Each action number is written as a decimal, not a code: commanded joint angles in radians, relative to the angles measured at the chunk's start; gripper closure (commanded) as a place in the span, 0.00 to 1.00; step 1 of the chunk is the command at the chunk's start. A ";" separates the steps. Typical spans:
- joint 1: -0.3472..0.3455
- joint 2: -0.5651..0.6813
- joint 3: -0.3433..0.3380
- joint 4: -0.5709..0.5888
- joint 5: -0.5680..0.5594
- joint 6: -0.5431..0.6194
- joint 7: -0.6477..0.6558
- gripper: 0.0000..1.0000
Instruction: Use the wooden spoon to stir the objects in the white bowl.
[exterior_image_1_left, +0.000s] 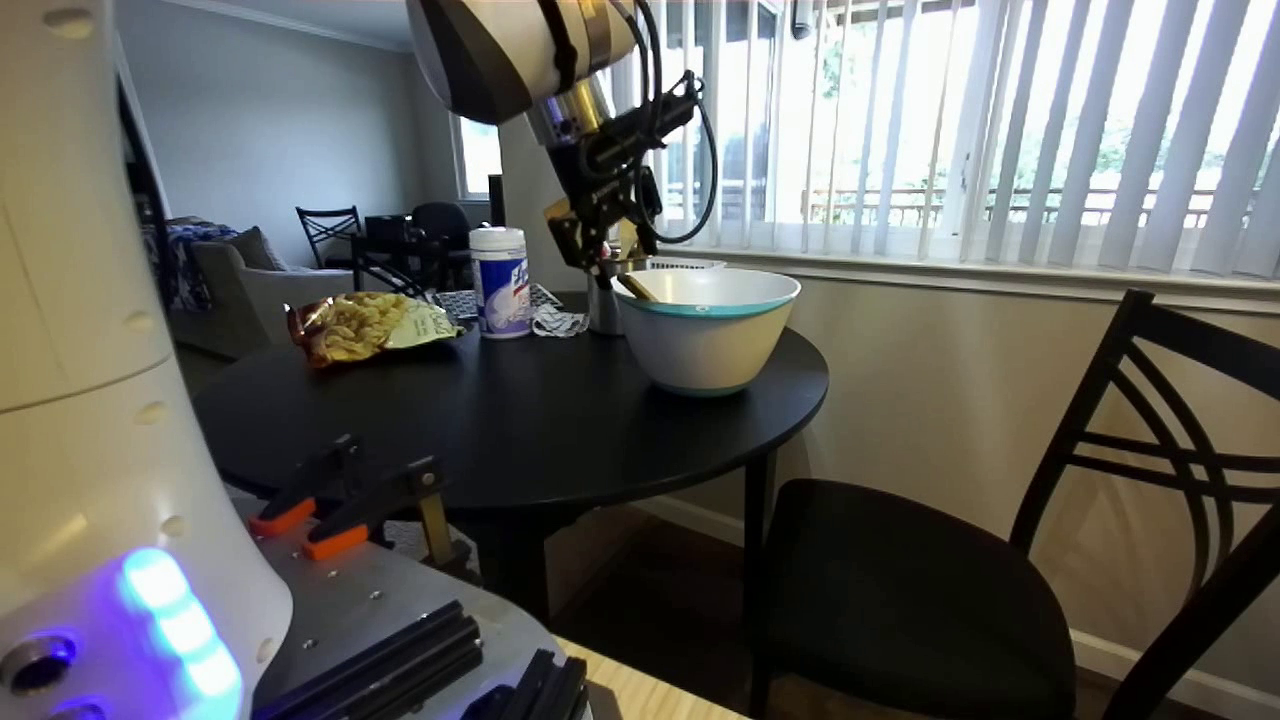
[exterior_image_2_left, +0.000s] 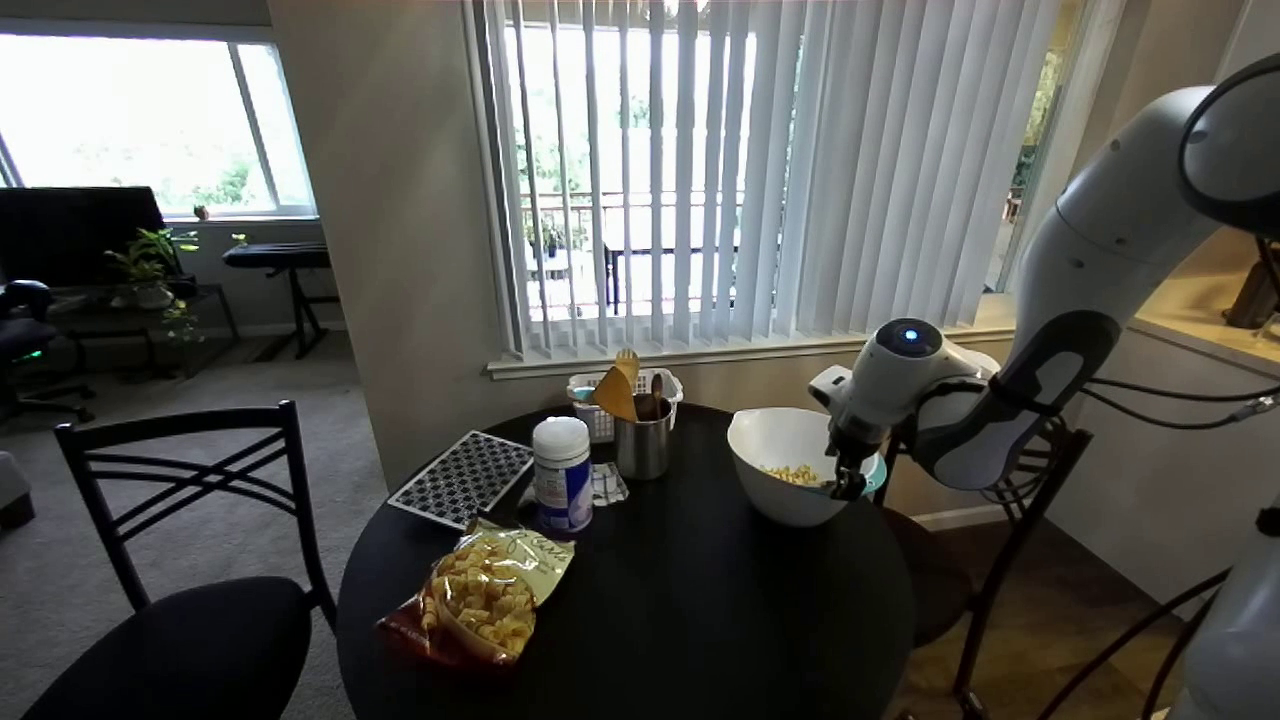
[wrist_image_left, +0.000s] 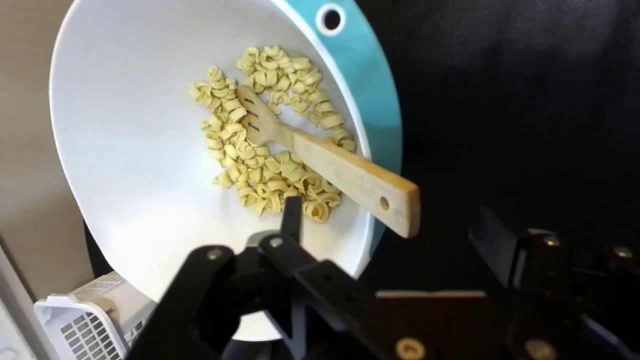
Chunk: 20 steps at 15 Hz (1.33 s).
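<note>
The white bowl stands on the black table and shows in both exterior views (exterior_image_1_left: 705, 350) (exterior_image_2_left: 780, 500) and the wrist view (wrist_image_left: 125, 125). Curly pasta (wrist_image_left: 272, 180) lies in its bottom; it also shows in an exterior view (exterior_image_2_left: 793, 475). The wooden spoon (wrist_image_left: 345, 167) leans in the bowl, its slotted head in the pasta and its handle over the teal rim. A bit of the handle shows in an exterior view (exterior_image_1_left: 637, 288). My gripper (wrist_image_left: 386, 212) is open and empty, its fingers either side of the handle's end, apart from it. It also shows in both exterior views (exterior_image_1_left: 603, 245) (exterior_image_2_left: 848, 482).
A metal holder with wooden utensils (exterior_image_2_left: 642, 445) and a white basket (exterior_image_2_left: 596, 412) stand beside the bowl. A wipes canister (exterior_image_2_left: 563, 485), a checkered board (exterior_image_2_left: 462, 478) and a pasta bag (exterior_image_2_left: 490, 590) are on the table. A chair (exterior_image_1_left: 900, 590) stands close to the table.
</note>
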<state>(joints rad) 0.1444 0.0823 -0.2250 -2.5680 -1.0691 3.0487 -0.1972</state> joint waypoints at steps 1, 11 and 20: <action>0.010 0.027 -0.010 0.011 -0.064 0.006 0.089 0.12; 0.013 0.039 -0.013 0.044 -0.205 0.015 0.252 0.74; 0.006 0.048 -0.012 0.067 -0.339 0.022 0.364 0.93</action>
<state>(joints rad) 0.1479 0.1142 -0.2291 -2.5131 -1.3524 3.0561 0.1109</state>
